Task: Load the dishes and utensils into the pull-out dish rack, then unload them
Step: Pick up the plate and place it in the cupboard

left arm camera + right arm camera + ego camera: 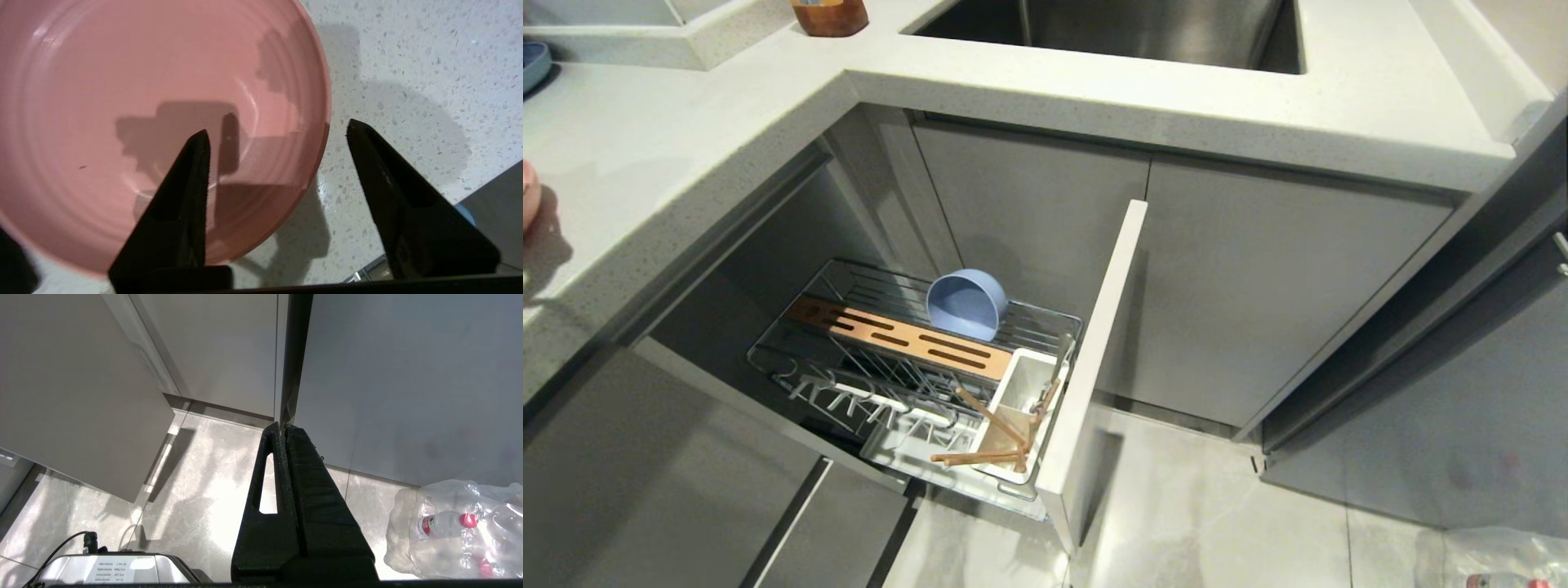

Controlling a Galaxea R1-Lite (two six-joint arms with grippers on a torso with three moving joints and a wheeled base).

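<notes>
The pull-out dish rack [792,363] stands drawn out below the counter, its pale front panel [1094,367] upright at its right end. A pale blue bowl [966,304] stands on edge in the wire basket behind the copper strip [907,336]. Two chopsticks [980,457] and the spoon [1062,355] lean in the white caddy [1023,384]. The pink plate [122,102] lies flat on the speckled counter [408,61], only its edge [528,196] showing in the head view. My left gripper [278,127] hangs open over the plate's rim, one finger above the plate, one above the counter. My right gripper [284,425] is shut and empty, pointing nearly level.
A steel sink [1111,28] sits in the counter at the back, a brown container [830,15] beside it and a blue dish edge [534,65] at far left. A plastic bag of bottles [457,531] lies on the tiled floor by the cabinets.
</notes>
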